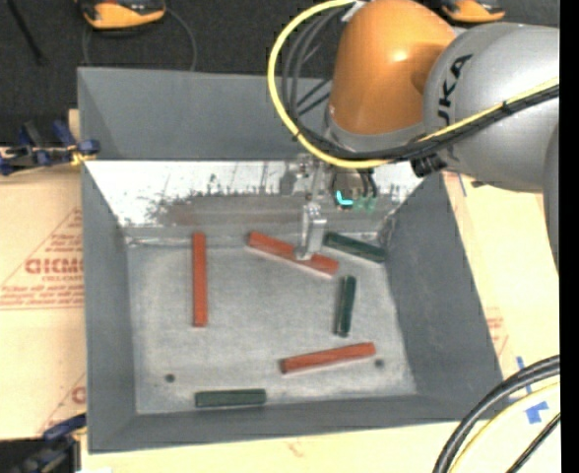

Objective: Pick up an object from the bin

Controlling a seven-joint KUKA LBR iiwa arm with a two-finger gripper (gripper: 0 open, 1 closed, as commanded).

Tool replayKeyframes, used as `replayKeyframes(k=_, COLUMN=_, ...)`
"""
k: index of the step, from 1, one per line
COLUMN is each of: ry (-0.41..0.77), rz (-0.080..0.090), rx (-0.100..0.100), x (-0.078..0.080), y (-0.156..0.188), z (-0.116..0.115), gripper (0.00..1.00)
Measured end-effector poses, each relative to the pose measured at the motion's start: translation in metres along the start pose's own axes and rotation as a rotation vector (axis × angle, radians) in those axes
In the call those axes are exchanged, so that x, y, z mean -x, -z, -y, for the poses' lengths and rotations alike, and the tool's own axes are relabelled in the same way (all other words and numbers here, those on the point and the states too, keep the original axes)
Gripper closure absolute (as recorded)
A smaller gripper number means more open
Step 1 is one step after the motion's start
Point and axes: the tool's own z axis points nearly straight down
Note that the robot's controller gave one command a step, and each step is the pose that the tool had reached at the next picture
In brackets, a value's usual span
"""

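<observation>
My gripper [312, 247] hangs below the orange cover at the back of the bin, right of centre. Its tip comes down onto or just beside a red bar [288, 251] that lies slanted near the back wall. A dark green bar [356, 247] lies just to the right of the gripper, also near the back wall. Another dark green bar [345, 305] stands nearly lengthwise a little in front of them. Whether the gripper touches the red bar cannot be made out.
A red bar [200, 278] lies lengthwise on the left of the bin floor. Another red bar [327, 359] lies slanted at the front right, and a dark green bar [230, 398] rests along the front wall.
</observation>
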Motion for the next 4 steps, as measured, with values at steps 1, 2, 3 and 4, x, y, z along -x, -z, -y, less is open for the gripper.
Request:
replayKeyframes(k=1, ry=0.047, rz=-0.001, rx=-0.002, x=-0.024, y=-0.102, z=0.076, gripper=0.00)
replayKeyframes(k=2, ry=0.022, rz=0.004, rx=0.001, x=0.003, y=-0.169, z=0.099, gripper=0.00)
replayKeyframes(k=3, ry=0.022, rz=0.010, rx=0.002, x=0.005, y=-0.164, z=0.098, gripper=1.00)
replayKeyframes(k=4, ry=0.191, rz=0.016, rx=-0.003, x=-0.014, y=-0.022, z=0.091, gripper=1.00)
